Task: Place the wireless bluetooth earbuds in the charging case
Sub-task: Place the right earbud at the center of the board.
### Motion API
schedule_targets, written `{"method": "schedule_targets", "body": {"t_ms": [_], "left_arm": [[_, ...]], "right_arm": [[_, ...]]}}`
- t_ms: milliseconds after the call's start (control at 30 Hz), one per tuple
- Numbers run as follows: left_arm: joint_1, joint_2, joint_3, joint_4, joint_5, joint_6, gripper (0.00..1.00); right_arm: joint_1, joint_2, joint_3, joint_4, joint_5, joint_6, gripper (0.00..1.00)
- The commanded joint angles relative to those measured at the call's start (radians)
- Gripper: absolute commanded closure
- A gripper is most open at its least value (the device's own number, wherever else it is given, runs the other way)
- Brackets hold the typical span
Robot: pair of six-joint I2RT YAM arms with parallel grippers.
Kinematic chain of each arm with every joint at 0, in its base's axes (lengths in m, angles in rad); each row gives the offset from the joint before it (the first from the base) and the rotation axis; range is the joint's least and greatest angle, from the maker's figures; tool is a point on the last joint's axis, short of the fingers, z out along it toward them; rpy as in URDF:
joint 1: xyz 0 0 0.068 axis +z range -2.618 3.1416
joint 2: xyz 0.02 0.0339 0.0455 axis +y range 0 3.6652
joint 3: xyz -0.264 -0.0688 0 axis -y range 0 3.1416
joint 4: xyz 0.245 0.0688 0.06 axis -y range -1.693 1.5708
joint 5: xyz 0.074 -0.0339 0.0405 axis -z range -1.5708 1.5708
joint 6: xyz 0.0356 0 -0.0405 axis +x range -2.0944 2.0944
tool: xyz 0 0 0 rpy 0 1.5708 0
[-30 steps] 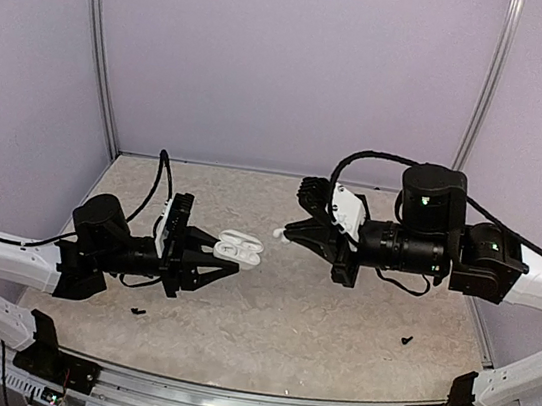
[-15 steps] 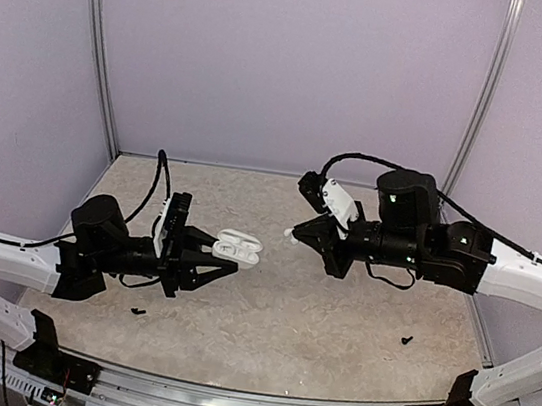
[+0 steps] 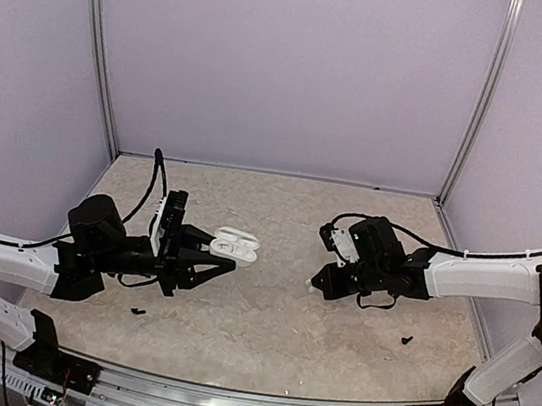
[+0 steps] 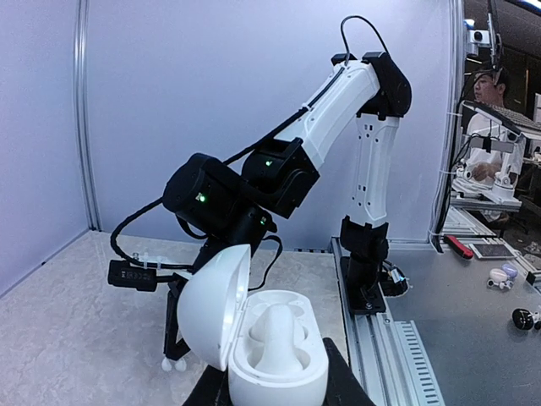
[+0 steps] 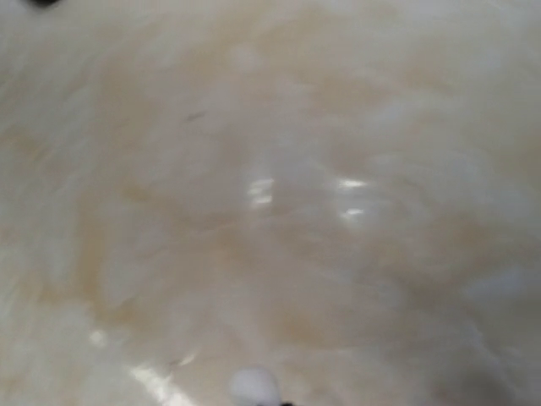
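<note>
Above the table (image 3: pixel 263 333), the left gripper (image 3: pixel 223 255) grasps the open case (image 3: pixel 236 248) and holds it clear of the surface. The right gripper (image 3: pixel 318 285), down at the table and well apart from the case, is clenched on one bud (image 3: pixel 311 289). The other bud (image 4: pixel 275 338) sits in the case.

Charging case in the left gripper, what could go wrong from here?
The right gripper pinches the second earbud at its fingertips, low over the table; it could slip out or knock the surface.
The charging case is held open in the left gripper with the first earbud seated; a hard push could twist it.
</note>
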Motion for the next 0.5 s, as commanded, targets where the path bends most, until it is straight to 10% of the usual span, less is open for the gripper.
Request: {"method": "schedule_targets", "body": {"t_ms": [0,467], "left_arm": [[0.007,-0.017,-0.006,0.040,-0.011,-0.005,0.88],[0.012,-0.017,-0.018,0.052,-0.010,-0.008,0.88]], "right_arm": [[-0.041,0.021,-0.059,0.107,0.017,0.195,1.00],[-0.052,0.037,-0.200,0.279,0.078,0.555,1.00]]}}
